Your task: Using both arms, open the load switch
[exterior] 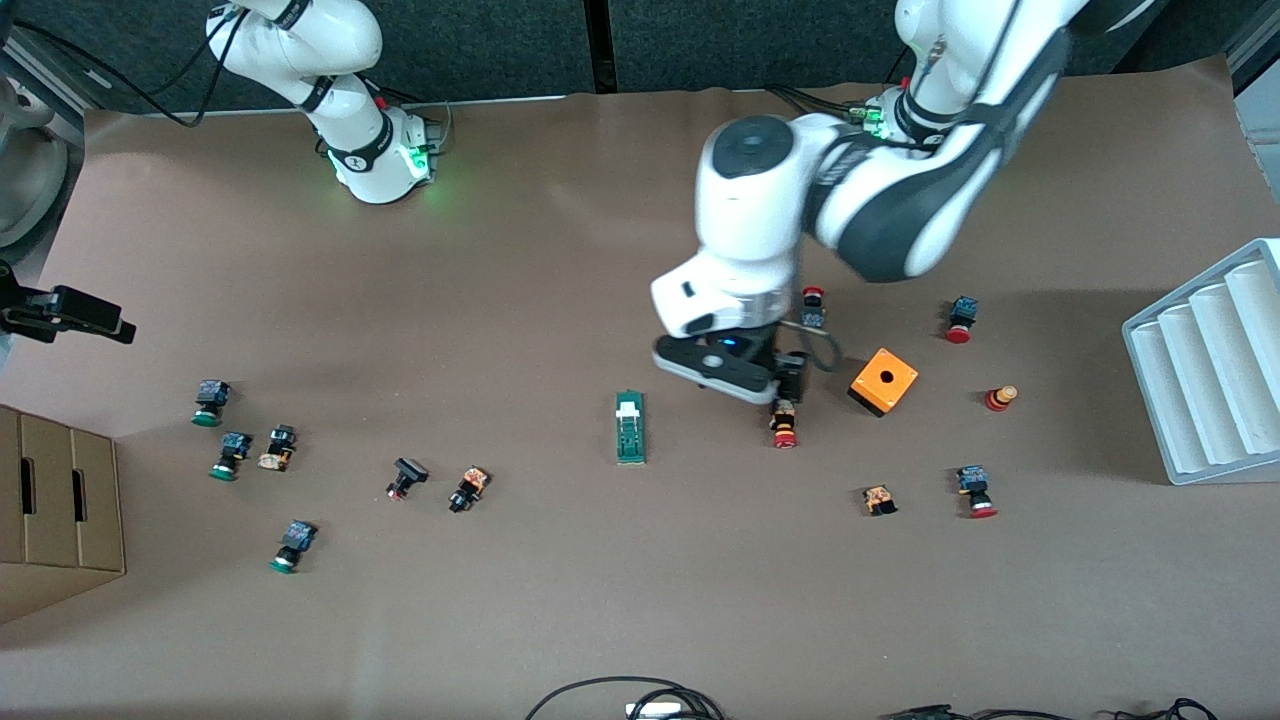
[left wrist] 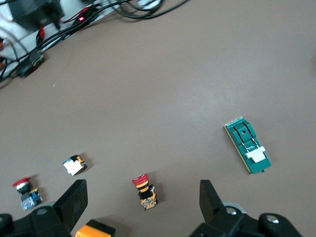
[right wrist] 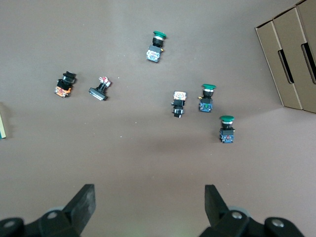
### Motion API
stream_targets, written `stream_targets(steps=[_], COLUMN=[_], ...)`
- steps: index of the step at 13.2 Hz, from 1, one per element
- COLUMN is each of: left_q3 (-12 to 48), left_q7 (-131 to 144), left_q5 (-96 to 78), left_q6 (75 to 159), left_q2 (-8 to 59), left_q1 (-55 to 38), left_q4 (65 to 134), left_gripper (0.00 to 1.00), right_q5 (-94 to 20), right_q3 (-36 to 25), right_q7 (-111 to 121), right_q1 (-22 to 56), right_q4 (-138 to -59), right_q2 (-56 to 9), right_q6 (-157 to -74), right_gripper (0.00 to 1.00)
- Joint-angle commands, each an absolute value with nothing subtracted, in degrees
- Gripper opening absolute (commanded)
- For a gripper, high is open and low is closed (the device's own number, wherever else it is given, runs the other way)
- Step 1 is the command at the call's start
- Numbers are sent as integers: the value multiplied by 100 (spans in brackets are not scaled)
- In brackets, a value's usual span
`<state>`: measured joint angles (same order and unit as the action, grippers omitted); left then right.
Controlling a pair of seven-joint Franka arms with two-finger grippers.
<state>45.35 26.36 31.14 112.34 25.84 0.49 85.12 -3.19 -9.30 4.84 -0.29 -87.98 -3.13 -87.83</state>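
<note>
1. An orange cube (exterior: 883, 381) with a hole on top sat toward the left arm's end of the table.
2. A white ridged rack (exterior: 1211, 362) lay at that end's edge.
3. Cardboard boxes (exterior: 58, 510) stood at the right arm's end.
4. Green-capped push buttons (exterior: 210, 402) lay near the boxes.
5. Red-capped push buttons (exterior: 975, 492) lay scattered around the cube.

Left hand (left wrist: 140, 200) hangs high over the table, fingers spread; right hand (right wrist: 148, 202) likewise spread.

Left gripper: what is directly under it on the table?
Under the open left gripper lies a red-capped push button on the brown paper, beside the orange cube. The load switch lies apart, uncovered. The arm hides the paper above.
</note>
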Motion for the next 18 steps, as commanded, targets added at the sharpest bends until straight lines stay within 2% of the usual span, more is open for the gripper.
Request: stream_targets(steps=[1, 5, 9, 10, 12, 13, 15, 18], left_q3=[4597, 4570, 4484, 3969, 2381, 1895, 1286, 145], left_q7=[2549, 2121, 1540, 1373, 969, 662, 99, -44], left_q5=[2542, 2461, 1681, 1418, 629, 293, 132, 141], left_q6=[10839, 9933, 9747, 9747, 9730, 9729, 9738, 9756], left_q2=[2189, 2180, 1979, 1725, 1268, 1100, 784, 318], left_q1=[474, 632, 1335, 1145, 320, 221, 202, -315], left_q4=[8456, 7841, 7778, 7813, 7979, 8128, 8576, 9218], left_gripper=[100, 100, 100, 100, 100, 100, 100, 100], right_q5=[-202, -202, -202, -202, -202, -202, -202, -193], right_q3=[-940, -940, -940, -940, -940, -940, -940, -940], right_q7=[501, 501, 501, 501, 501, 501, 501, 501], right_q1=[0, 0, 0, 0, 0, 0, 0, 0], right_q4=[-8771, -8771, -8771, -8771, -8771, -8771, -8771, -8771], right_q2=[-334, -325, -325, -334, -325, -334, -325, -334], right_q6=[-8824, -8824, -8815, -8815, -8815, -8815, -8815, -8824], right_gripper=[100, 100, 100, 100, 100, 100, 100, 100])
